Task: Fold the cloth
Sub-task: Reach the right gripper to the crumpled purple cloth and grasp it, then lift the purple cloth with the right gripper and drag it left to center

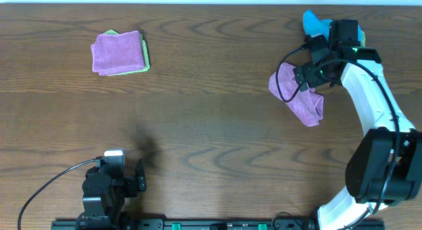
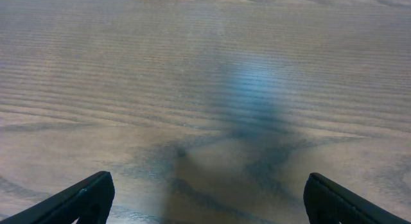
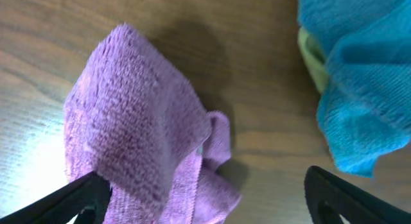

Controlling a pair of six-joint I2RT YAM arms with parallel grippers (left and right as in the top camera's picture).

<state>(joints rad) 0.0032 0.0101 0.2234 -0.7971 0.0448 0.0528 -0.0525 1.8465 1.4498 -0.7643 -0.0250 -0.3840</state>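
A crumpled purple cloth lies on the wooden table at the right, loosely bunched, and fills the left of the right wrist view. My right gripper hovers just over it with its jaws wide open. One finger is over the cloth's edge and the other is over bare wood, and nothing is held. My left gripper is open and empty near the table's front left edge, above bare wood.
A folded purple cloth on a green one sits at the back left. A blue cloth is bunched at the back right, just beyond the right gripper, and in the right wrist view a green edge shows under it.
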